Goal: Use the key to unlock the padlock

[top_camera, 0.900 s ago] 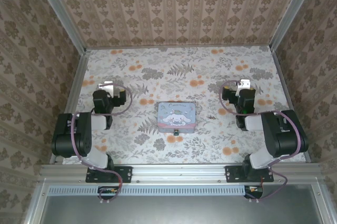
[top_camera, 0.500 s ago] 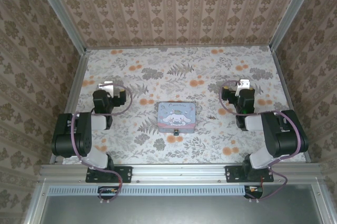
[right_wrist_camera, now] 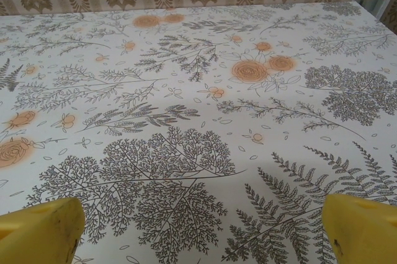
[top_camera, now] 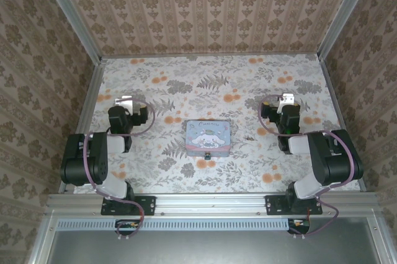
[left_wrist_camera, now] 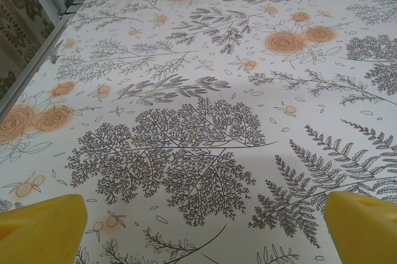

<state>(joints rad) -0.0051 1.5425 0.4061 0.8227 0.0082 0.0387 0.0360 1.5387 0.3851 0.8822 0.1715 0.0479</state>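
Left pincer: spread wide and holding nothing. It hangs over the tabletop, well left of the tin. Its yellow fingertips sit at the bottom corners of the left wrist view with bare floral print between them.
Tin: a pastel box lying flat in the middle of the tabletop, between the two arms.
Padlock: a tiny dark body touching the middle of the tin's near edge, well apart from both pincers.
Key: not certain. A small dark speck just right of the tin may be it, but it is too small to tell.
Right pincer: also spread wide and empty, over the tabletop well right of the tin. Its fingertips frame bare print too.
Progress: by my reading nothing is grasped yet, so the key has to be found and picked up first.
Risk: a thin, flat key may slide on the cloth or tip out of blunt fingers. The light padlock may swing or twist away when the key pushes at it unless the other pincer steadies it. A nudge could also shift the tin.
Views: the top camera gives the layout of tin, padlock and arms. The wrist cameras give the fingertip gap close up, and the busy pattern there could hide a small key.
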